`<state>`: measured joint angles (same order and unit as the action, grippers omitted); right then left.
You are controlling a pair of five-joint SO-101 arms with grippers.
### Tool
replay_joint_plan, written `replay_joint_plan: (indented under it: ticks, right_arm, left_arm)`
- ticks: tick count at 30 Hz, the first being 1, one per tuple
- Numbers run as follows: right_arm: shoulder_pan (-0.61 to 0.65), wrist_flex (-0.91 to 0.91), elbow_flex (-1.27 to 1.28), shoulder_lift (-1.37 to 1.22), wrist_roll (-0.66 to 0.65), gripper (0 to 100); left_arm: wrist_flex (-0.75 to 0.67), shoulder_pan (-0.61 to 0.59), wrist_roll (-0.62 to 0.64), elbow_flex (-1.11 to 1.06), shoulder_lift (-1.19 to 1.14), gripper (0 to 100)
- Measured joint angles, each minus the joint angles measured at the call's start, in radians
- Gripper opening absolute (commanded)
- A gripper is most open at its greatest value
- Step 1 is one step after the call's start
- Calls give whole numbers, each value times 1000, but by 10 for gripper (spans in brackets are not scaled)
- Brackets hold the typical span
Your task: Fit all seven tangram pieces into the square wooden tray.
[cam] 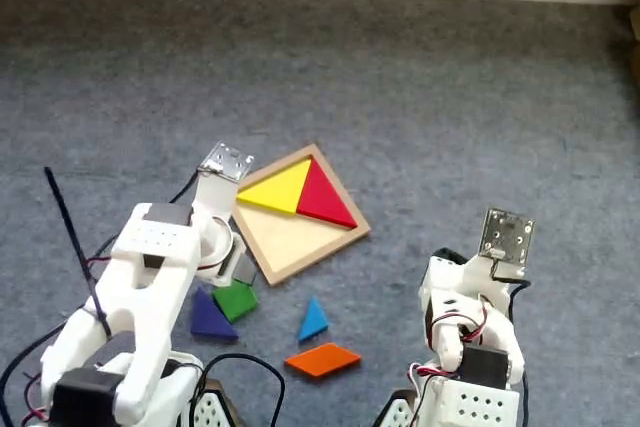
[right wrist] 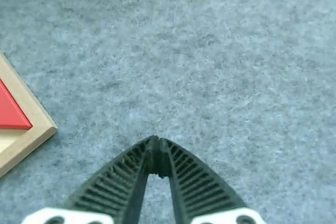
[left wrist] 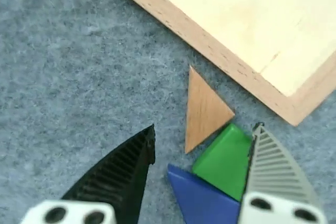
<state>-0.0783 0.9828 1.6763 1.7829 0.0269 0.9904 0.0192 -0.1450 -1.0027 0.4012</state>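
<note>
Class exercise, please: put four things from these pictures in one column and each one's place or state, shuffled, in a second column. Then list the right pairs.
1 red triangle
2 orange parallelogram
3 plain wooden triangle
4 right claw

A shut, over the carpet
B in the tray
C beside the green piece, under the open left claw
D on the carpet near the light-blue triangle

Pairs: 1-B, 2-D, 3-C, 4-A

Tray [cam: 295, 237]: first big triangle [cam: 275, 190] sits in it toward 11, second big triangle [cam: 325, 197] toward 1, edges touching. Square [cam: 236, 300] lies at the tray's 7, mid triangle [cam: 210, 315] touching at its 8. Rim triangle [left wrist: 205, 109] lies between square and tray. Small triangle [cam: 313, 319] at the tray's 6, parallelogram [cam: 323, 358] at 6 beyond.
</note>
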Motion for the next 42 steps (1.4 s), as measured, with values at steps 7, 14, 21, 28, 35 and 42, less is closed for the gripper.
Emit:
replay_joint_plan:
  ticks: [7, 14, 21, 28, 35, 42]
  right_arm:
    - [0, 0, 0, 0, 0, 12]
    - [0, 3, 0, 0, 0, 12]
    - [0, 21, 0, 0, 0, 12]
    - [0, 21, 0, 0, 0, 12]
    - [0, 21, 0, 0, 0, 12]
    - [0, 21, 0, 0, 0, 12]
  left_arm:
    - [-60, 0, 2, 0, -69, 287]
    - [-61, 12, 2, 43, -143, 195]
    - [-57, 81, 3, 107, -227, 182]
    - [-57, 87, 3, 112, -230, 166]
    - [-57, 94, 3, 114, -230, 117]
    - [-43, 95, 3, 124, -227, 115]
